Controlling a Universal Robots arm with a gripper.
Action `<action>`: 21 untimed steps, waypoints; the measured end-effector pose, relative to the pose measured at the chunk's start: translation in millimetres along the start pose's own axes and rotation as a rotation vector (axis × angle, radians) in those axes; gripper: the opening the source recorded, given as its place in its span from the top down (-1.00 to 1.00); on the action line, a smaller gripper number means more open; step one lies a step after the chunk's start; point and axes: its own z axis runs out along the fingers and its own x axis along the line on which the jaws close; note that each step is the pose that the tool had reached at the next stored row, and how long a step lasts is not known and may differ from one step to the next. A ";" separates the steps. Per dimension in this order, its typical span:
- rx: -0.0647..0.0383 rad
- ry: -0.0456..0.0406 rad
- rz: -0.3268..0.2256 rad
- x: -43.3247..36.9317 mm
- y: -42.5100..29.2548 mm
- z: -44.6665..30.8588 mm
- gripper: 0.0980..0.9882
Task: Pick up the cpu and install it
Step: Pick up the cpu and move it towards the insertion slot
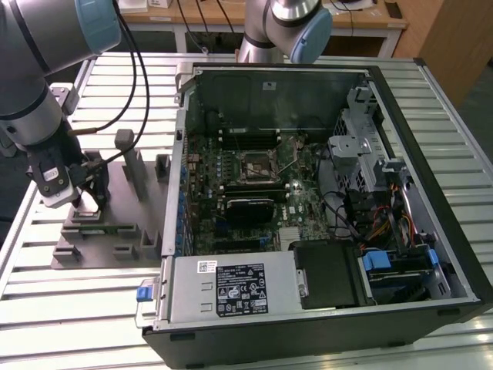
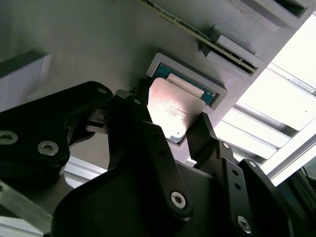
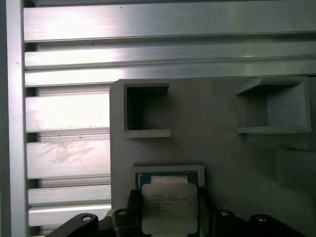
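The cpu is a small square chip with a shiny silver top. It sits between the black fingers of my gripper, just above a framed recess of the grey tray. A teal edge shows in the recess behind it. In the first wrist view the cpu overlaps the recess rim, and the gripper is shut on its sides. In the exterior view the gripper hangs low over the grey tray, at the exterior view's left, well away from the motherboard socket.
The open computer case lies on the slatted metal table, at the exterior view's right of the tray. Upright posts stand on the tray close to the gripper. A second arm's base stands behind the case. Cables hang along my arm.
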 end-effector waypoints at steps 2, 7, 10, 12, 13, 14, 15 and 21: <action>0.000 -0.0001 0.000 0.0 0.1 0.1 0.00; 0.000 -0.0005 0.000 -0.1 0.3 -2.0 0.00; 0.000 -0.0002 0.000 -0.2 0.5 -6.9 0.00; 0.000 -0.0001 0.000 -0.3 0.7 -10.7 0.00; 0.000 -0.0001 0.000 -0.3 0.8 -12.7 0.00; 0.000 -0.0001 0.000 -0.4 0.9 -14.6 0.00; 0.000 -0.0001 0.000 -0.5 1.0 -16.4 0.00; -0.002 0.0000 0.000 -0.7 1.5 -26.4 0.00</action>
